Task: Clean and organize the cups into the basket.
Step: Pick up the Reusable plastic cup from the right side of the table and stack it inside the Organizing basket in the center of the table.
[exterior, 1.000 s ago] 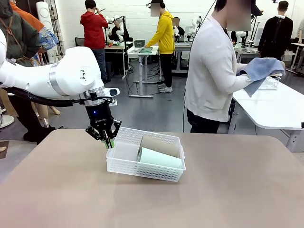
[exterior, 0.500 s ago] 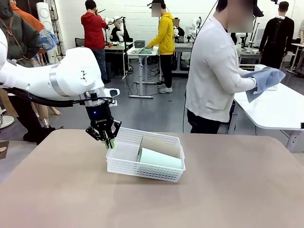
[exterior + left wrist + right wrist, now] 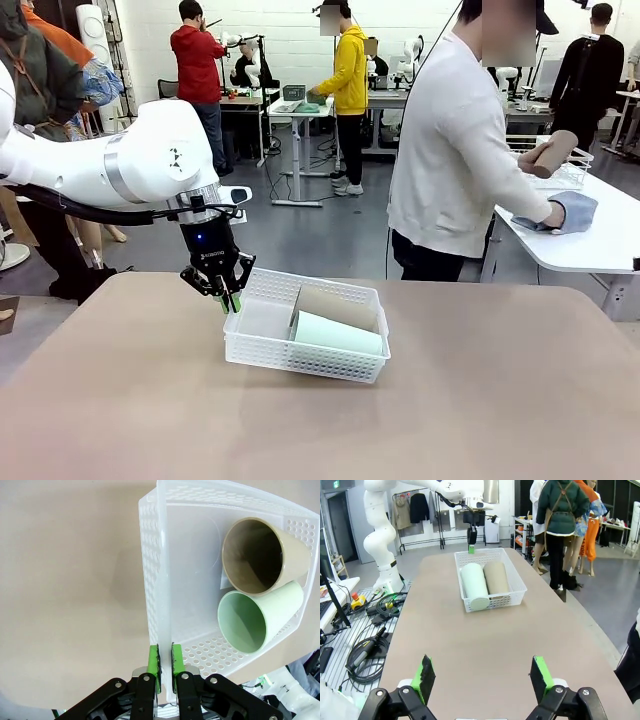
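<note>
In the front view, we are pinching the left end wall of the basket (image 3: 300,360) with our left gripper (image 3: 230,296) at centre left, jaws narrow on the lattice. The mint cup (image 3: 338,333) and brown cup (image 3: 335,305) are lying side by side in the basket's right half, leaving its left half bare. The table (image 3: 470,420) is lying open all round the basket, widest toward the lower edge and the right. At the upper right a person (image 3: 450,150) is holding another cup (image 3: 553,152), the other hand pressing a cloth (image 3: 578,210).

In the left wrist view, the green pads (image 3: 154,661) are clamping the basket's rim at bottom centre, and the wall is running straight up the frame. Bare table is spreading to the left. To the right the two cups are showing us their mouths, brown above mint, touching, well apart from the pads.

In the right wrist view, our right gripper (image 3: 482,675) is standing wide open and empty at the bottom edge over bare table. The basket is sitting at upper centre, well apart, with table margins running down both its sides.
</note>
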Motion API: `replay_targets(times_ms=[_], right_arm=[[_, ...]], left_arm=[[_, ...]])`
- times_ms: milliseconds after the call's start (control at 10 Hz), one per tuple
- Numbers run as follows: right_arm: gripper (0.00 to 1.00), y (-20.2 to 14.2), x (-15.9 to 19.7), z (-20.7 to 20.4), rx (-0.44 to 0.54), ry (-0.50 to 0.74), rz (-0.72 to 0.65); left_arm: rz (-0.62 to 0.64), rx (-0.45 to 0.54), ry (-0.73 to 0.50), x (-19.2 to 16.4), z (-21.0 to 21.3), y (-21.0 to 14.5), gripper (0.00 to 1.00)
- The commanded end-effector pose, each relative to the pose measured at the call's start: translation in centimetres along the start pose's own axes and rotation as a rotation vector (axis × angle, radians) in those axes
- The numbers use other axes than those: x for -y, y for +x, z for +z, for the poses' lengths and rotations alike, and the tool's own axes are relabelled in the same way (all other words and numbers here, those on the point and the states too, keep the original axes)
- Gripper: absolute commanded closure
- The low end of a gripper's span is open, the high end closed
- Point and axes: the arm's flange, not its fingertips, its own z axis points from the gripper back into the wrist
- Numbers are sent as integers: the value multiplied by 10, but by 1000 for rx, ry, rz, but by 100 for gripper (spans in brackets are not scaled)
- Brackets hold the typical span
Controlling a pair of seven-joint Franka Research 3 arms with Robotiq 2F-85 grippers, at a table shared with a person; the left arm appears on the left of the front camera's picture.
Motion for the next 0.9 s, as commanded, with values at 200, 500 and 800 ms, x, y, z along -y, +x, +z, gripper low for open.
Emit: replay_targets(times_ms=[200,500,800], right_arm=[[0,0,-4,-2,0,-5,-9],[0,0,-4,-2,0,-5,-9],[0,0,-4,-2,0,-5,-9]], left_arm=[[2,10,-1,1,0,-1,100],[2,10,-1,1,0,-1,100],[2,10,-1,1,0,-1,100]])
